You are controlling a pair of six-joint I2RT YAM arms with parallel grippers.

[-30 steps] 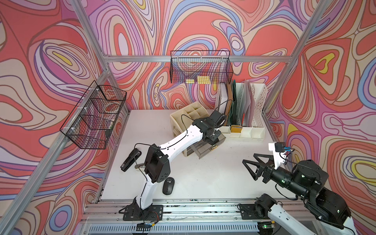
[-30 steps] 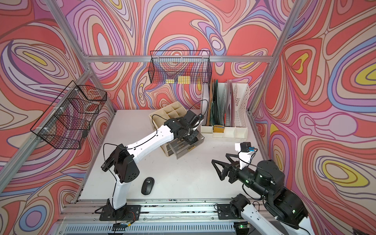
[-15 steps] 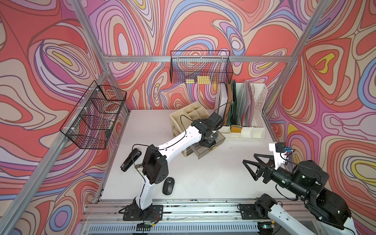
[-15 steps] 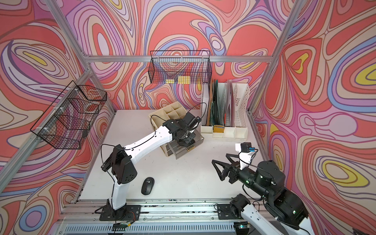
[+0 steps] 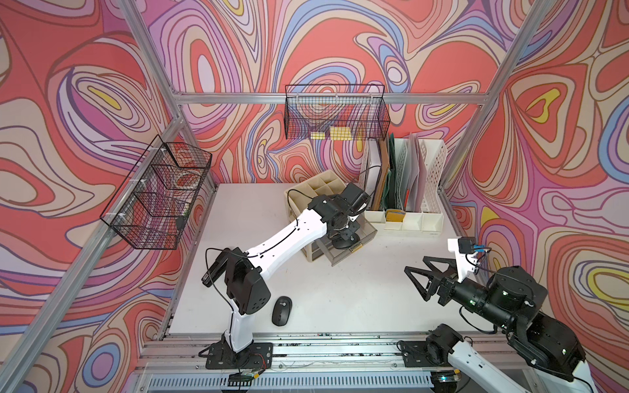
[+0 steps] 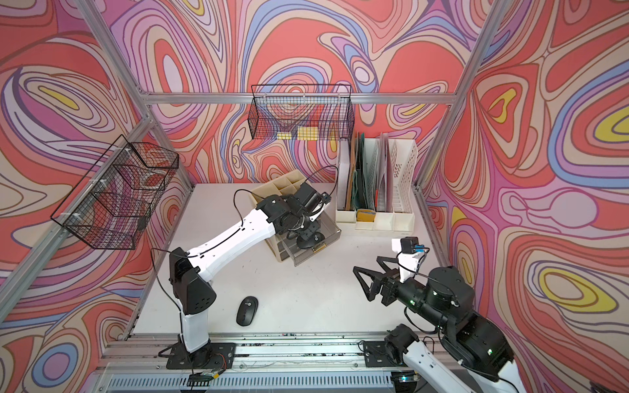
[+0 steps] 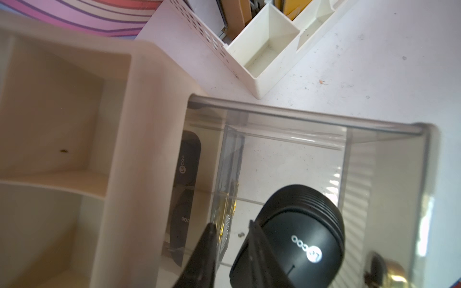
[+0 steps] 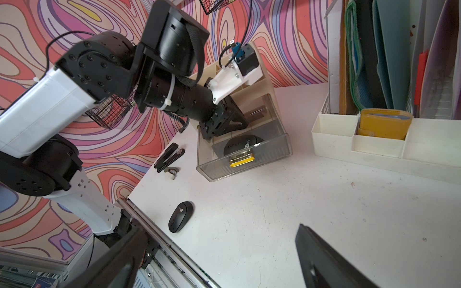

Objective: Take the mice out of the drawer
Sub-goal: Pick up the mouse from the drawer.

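Black mice point(image 7: 190, 159) beside the organiser point(image 7: 139, 124) — seen from right wrist and from above.

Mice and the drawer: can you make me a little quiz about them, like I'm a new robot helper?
1. Which gripper reaches into the drawer?
2. True or false: the drawer is pushed shut.
3. How many mice lie on the table outside the drawer? A none, B one, C four.

Key:
1. The left gripper.
2. False, it is pulled out.
3. B.
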